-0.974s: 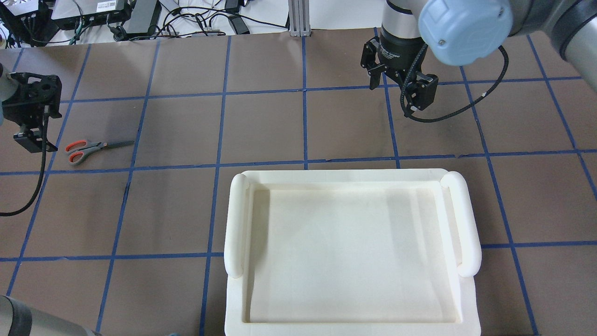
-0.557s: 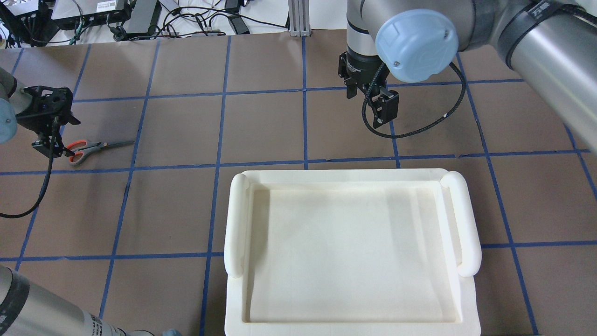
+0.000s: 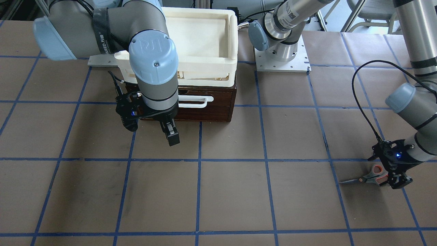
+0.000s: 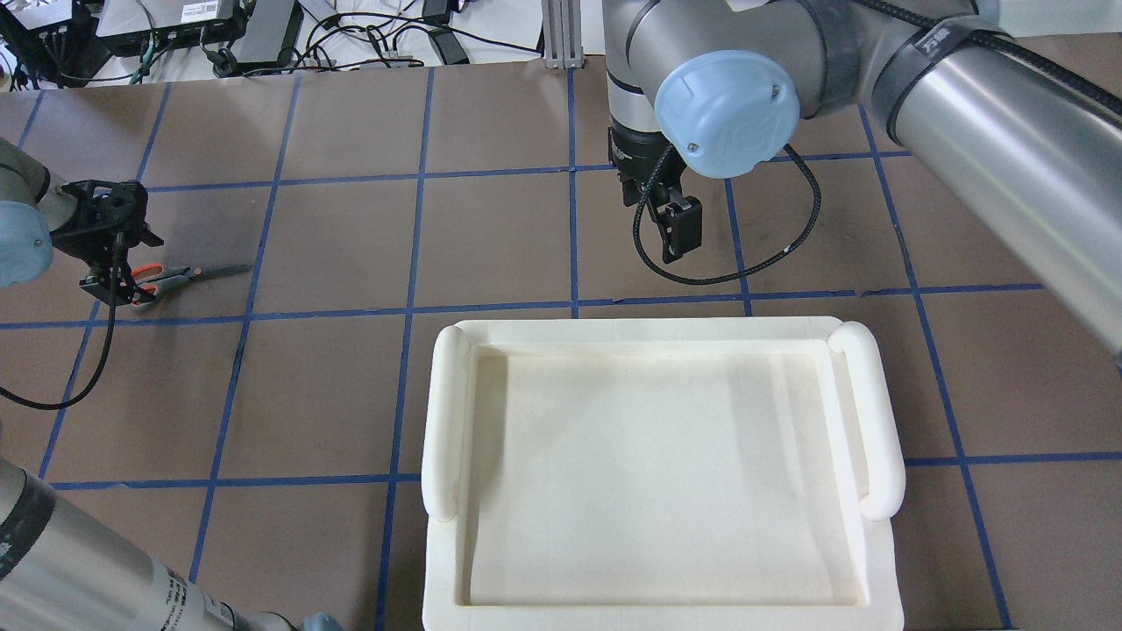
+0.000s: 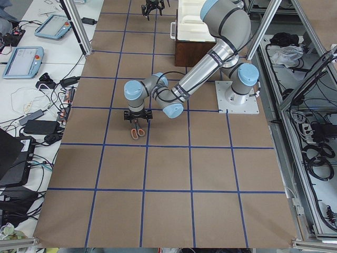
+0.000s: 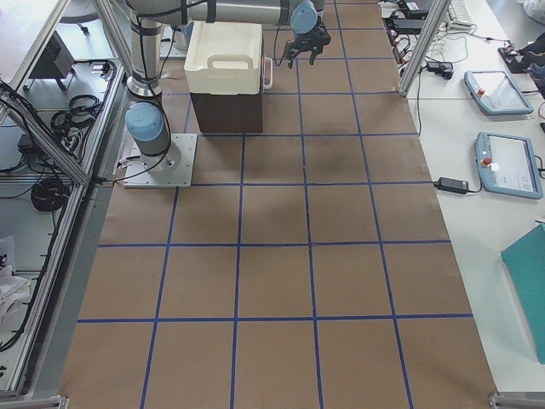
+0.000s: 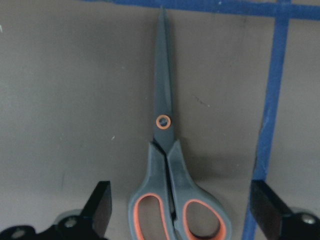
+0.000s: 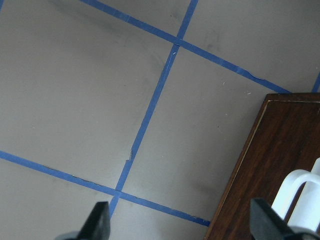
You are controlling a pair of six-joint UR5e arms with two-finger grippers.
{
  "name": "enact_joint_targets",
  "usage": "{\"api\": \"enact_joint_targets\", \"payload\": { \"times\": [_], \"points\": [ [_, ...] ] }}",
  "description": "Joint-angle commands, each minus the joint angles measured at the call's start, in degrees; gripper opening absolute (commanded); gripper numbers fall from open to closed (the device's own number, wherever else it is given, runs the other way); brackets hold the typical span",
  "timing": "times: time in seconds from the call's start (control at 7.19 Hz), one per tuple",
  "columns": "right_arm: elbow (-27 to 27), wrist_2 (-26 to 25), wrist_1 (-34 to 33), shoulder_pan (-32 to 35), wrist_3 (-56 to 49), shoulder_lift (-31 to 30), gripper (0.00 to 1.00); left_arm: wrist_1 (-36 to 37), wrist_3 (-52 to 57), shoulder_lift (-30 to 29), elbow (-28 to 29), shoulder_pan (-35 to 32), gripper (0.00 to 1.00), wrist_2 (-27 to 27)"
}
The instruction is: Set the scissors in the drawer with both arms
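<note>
The scissors [image 7: 167, 165] lie flat on the brown table at its far left, blades pointing right [image 4: 188, 276]; they also show in the front view [image 3: 367, 178]. My left gripper [image 7: 180, 205] is open, one finger on each side of the orange-lined handles [image 4: 123, 276] [image 3: 392, 174]. The dark brown drawer [image 3: 218, 106] with its white bar handle [image 3: 193, 101] looks shut. My right gripper [image 3: 164, 128] is open and empty, hanging just in front of the drawer's face, and is mostly hidden under its wrist from overhead [image 4: 644, 188]. The right wrist view shows the drawer [image 8: 280, 165] and handle [image 8: 300, 195].
A cream-white plastic tray [image 4: 640, 329] sits on top of the drawer cabinet and hides it from overhead. Blue tape lines grid the table. Cables and electronics [image 4: 263, 35] lie beyond the table's far edge. The arm bases [image 3: 281, 54] stand beside the cabinet.
My left gripper has moved right onto the scissors' handles. My right arm has swung left and closer to the drawer front. The scissors have not moved.
</note>
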Motion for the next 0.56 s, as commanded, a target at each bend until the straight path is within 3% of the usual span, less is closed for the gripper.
{"api": "enact_joint_targets", "payload": {
  "times": [0.0, 0.42],
  "points": [
    [0.0, 0.2, 0.1, 1.0, 4.4, 1.3, 1.0, 0.4, -2.2, -1.2, 1.2, -0.5, 0.97, -1.3],
    [0.0, 0.3, 0.1, 2.0, 7.8, 3.4, 1.0, 0.4, -2.3, -1.8, 1.2, -1.6, 0.97, -0.7]
  ]
}}
